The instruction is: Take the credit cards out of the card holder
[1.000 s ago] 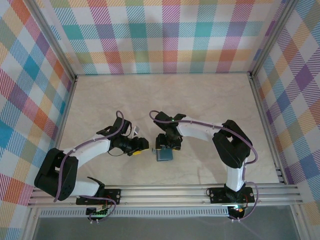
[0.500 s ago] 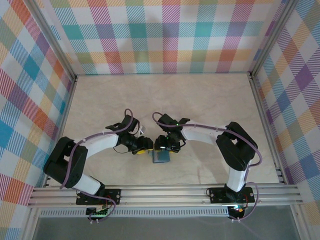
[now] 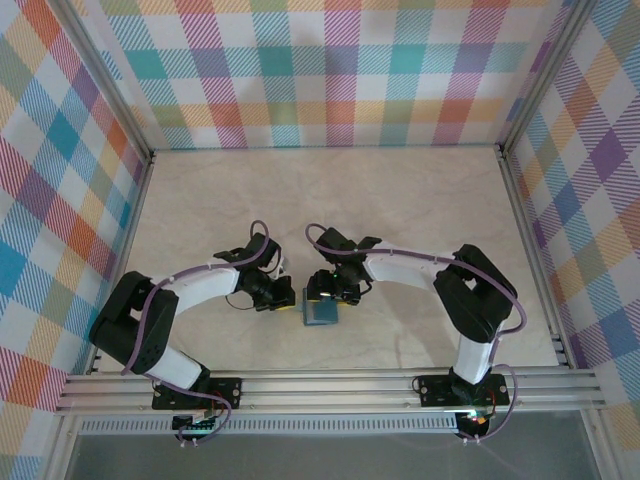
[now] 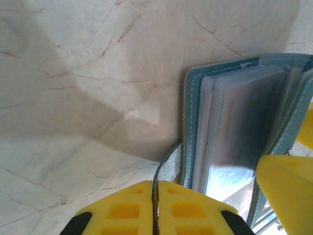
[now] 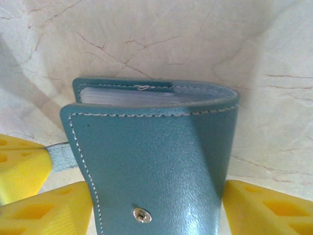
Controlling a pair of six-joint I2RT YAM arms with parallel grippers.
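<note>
The card holder (image 3: 320, 313) lay on the pale marble-patterned table (image 3: 420, 200), near the front edge and about midway between the two arms. It was partly unfolded.

In the left wrist view its teal cover stood apart like an opened book, showing a stack of clear plastic sleeves. They sat inside the cover, pale and glossy, packed close together with their edges fanned slightly.

The left gripper (image 3: 285, 298) was just beside the holder's left side. Its yellow fingers (image 4: 122, 205) were pressed together on the thin side tab (image 4: 168, 159), which curved out from the cover and ran into the seam between them.

The right gripper (image 3: 322, 292) sat over the holder from the far side. In the right wrist view one yellow finger (image 5: 54, 210) lay at the left edge of the outer cover flap and the other at the right edge. Both touched it, so the flap was clamped across its width.

A small metal snap stud (image 5: 142, 214) showed low on that flap, with white stitching along its border. Behind the flap, the pale edges of the sleeves showed inside the rear cover. The left gripper's finger and the tab appeared at the left margin of that view.
</note>
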